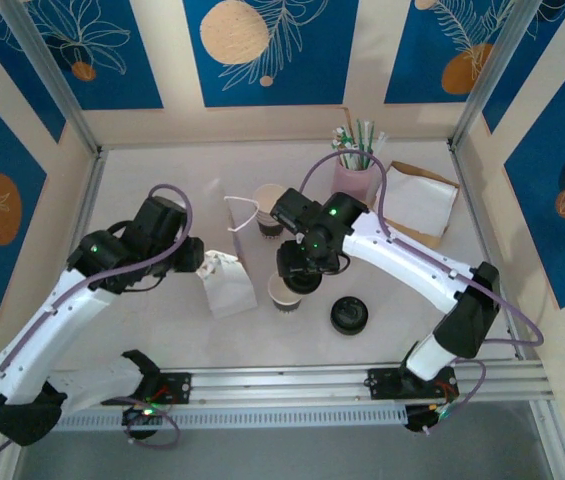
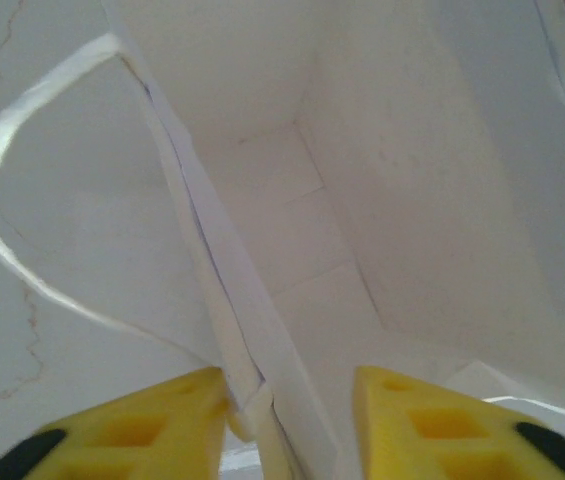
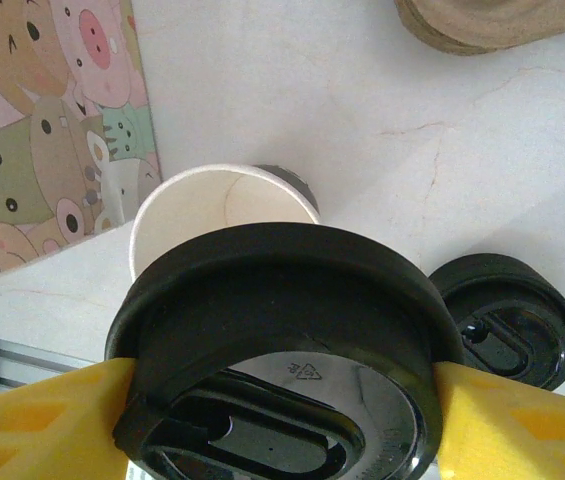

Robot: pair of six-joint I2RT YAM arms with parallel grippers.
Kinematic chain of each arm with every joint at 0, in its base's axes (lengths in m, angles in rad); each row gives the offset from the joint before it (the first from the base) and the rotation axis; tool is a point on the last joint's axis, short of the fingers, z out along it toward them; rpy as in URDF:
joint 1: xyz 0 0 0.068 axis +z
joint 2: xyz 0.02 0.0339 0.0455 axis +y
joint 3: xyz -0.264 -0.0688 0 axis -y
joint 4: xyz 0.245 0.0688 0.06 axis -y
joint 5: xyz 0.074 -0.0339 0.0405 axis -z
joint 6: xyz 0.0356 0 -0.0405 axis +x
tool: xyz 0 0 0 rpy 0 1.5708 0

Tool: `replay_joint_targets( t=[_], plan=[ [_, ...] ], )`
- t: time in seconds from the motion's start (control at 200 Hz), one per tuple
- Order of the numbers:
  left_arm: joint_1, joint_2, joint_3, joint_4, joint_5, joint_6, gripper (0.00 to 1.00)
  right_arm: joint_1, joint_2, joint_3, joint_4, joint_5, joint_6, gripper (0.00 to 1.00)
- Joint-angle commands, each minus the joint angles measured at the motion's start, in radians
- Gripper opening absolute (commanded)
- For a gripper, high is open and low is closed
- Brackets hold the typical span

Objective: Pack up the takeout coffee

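Note:
My right gripper [image 3: 282, 372] is shut on the black lid of the takeout coffee [image 3: 282, 290], one yellow finger on each side of the rim. The cup under that lid is partly in view. In the top view the right gripper [image 1: 300, 272] hangs at mid-table. The white paper bag [image 1: 227, 288] lies to its left, mouth towards my left gripper [image 1: 202, 262]. In the left wrist view the left gripper [image 2: 287, 378] straddles the bag's side wall [image 2: 252, 330]. The wall rests against the left finger, with a gap to the right finger. The bag's inside [image 2: 302, 220] holds nothing.
The lidless white cup [image 3: 202, 200] stands just behind the held lid, also seen from above [image 1: 284, 296]. A loose black lid [image 1: 349, 315] lies to the right. Another cup [image 1: 269, 208], a pink holder of straws [image 1: 355, 175] and a brown cardboard box [image 1: 424, 200] sit at the back.

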Motion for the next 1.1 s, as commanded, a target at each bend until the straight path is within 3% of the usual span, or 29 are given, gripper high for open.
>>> replay_joint_targets(
  t=[0.0,0.29,0.46,0.665,0.805,0.955,1.095],
  plan=[
    [0.031,0.025,0.053,-0.009,0.05,0.051,0.31,-0.005,-0.034,-0.024,0.012,-0.029,0.01,0.71],
    [0.131,0.066,0.118,0.0,0.002,0.164,0.3,0.0,-0.034,-0.051,0.042,-0.053,0.001,0.71],
    [0.187,0.09,0.104,0.033,0.038,0.211,0.14,0.01,-0.032,-0.049,0.046,-0.053,0.006,0.71],
    [0.206,0.126,0.123,0.067,0.058,0.235,0.09,0.023,-0.031,-0.051,0.041,-0.054,0.018,0.71],
    [0.226,0.156,0.176,0.064,0.026,0.275,0.0,0.03,-0.029,-0.039,0.037,-0.05,0.019,0.71],
    [0.262,0.17,0.238,0.054,-0.028,0.329,0.0,0.04,-0.018,-0.027,0.033,-0.049,0.023,0.71],
    [0.3,0.171,0.244,0.063,-0.009,0.355,0.0,0.045,0.022,-0.017,0.016,-0.054,0.033,0.71]
  ],
)
